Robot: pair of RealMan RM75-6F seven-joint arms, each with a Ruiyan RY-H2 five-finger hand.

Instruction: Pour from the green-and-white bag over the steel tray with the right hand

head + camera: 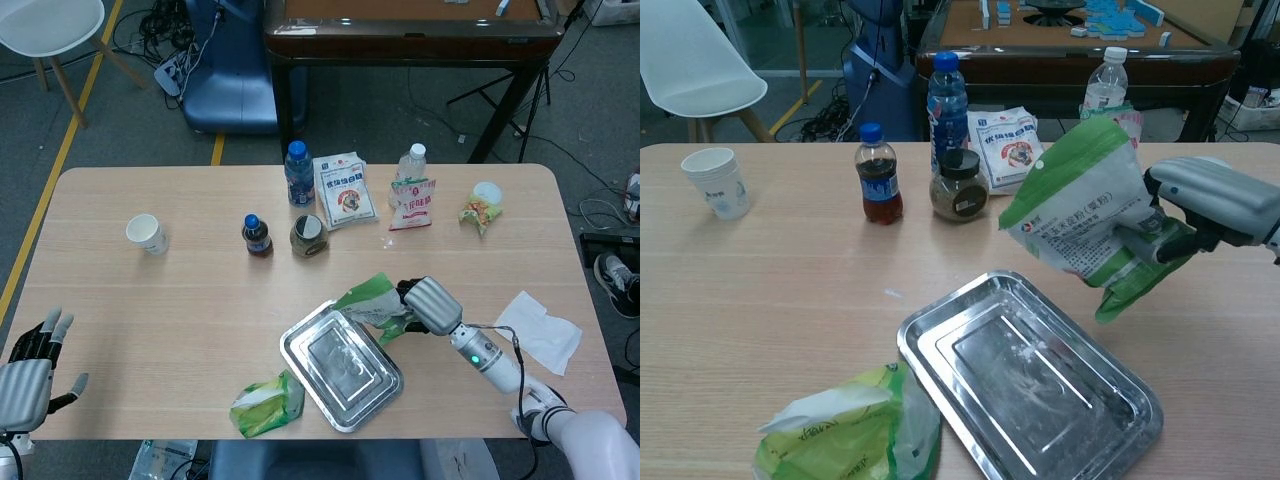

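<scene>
A wooden table point(150, 300) carries a paper cup point(146, 234), three bottles, a jar point(309, 236) and snack packets along its far side, and a crumpled green bag point(850, 435) beside the tray point(1040, 400). Only the head view shows the left hand point(28, 375), fingers spread, holding nothing. The right hand point(1205, 205) grasps the green-and-white bag point(1085, 215), tilted above the tray's far corner

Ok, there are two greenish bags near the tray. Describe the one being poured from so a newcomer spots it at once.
Find the steel tray at the table's near edge. Just above its far right corner, the green-and-white bag is lifted off the table in the right hand. The other bag is yellower, crumpled and lying on the table left of the tray.
</scene>
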